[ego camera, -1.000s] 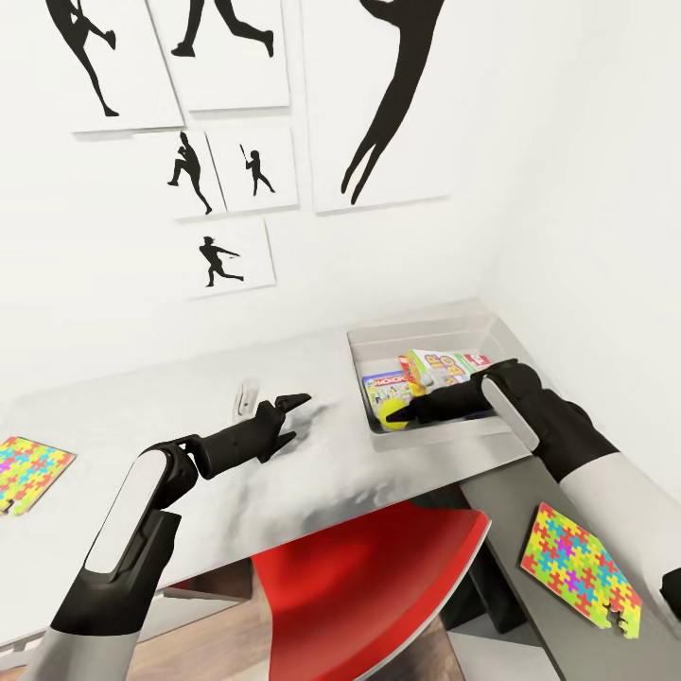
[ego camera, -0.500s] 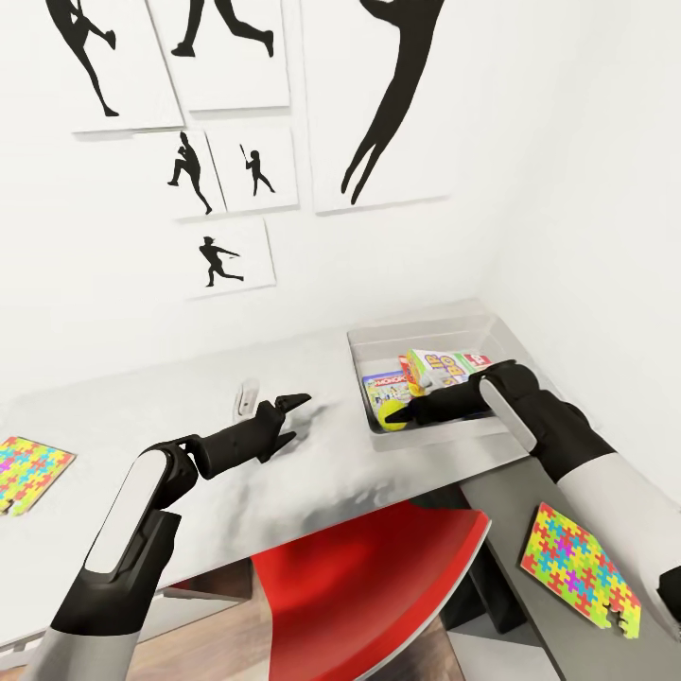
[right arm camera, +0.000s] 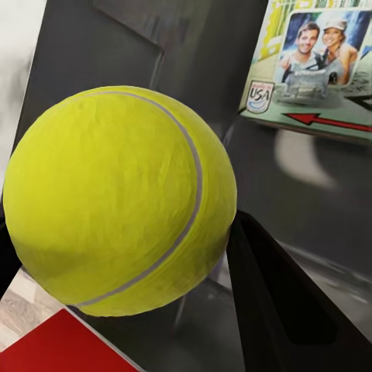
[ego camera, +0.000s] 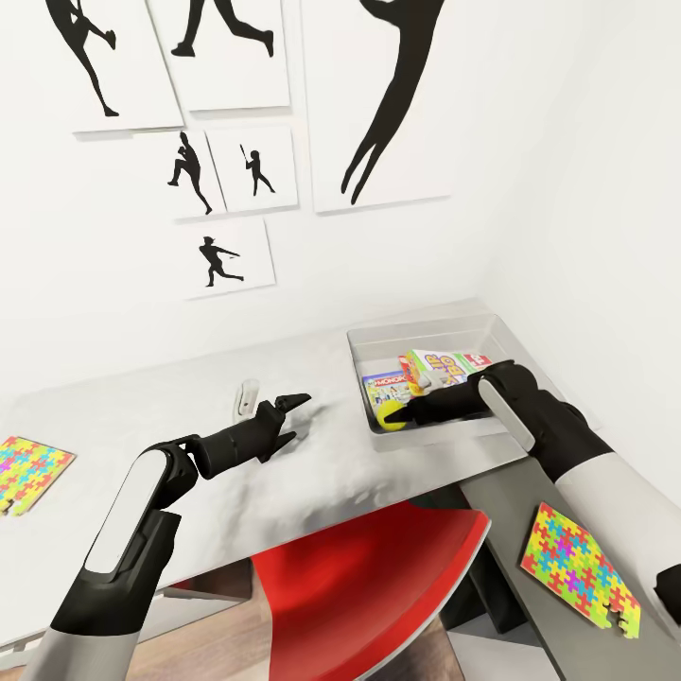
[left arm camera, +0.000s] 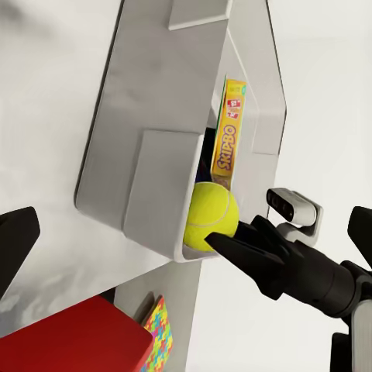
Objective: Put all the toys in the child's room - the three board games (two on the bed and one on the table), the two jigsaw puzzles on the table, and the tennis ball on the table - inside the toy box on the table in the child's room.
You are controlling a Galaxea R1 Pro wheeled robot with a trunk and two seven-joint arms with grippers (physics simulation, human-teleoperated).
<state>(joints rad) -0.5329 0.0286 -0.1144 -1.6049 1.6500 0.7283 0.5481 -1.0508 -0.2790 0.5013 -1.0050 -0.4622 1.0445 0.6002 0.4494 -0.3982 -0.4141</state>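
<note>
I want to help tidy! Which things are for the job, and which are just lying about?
For the job: yellow-green tennis ball, light grey toy box, printed Monopoly board game, multicoloured jigsaw puzzles.

Lying about: red chair, black silhouette pictures.

L gripper (ego camera: 295, 418) agape — R gripper (ego camera: 392, 413) clamped

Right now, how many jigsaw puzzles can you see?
2. One jigsaw puzzle lies at the table's far left edge; the other lies on the dark wing, near the right arm.
</note>
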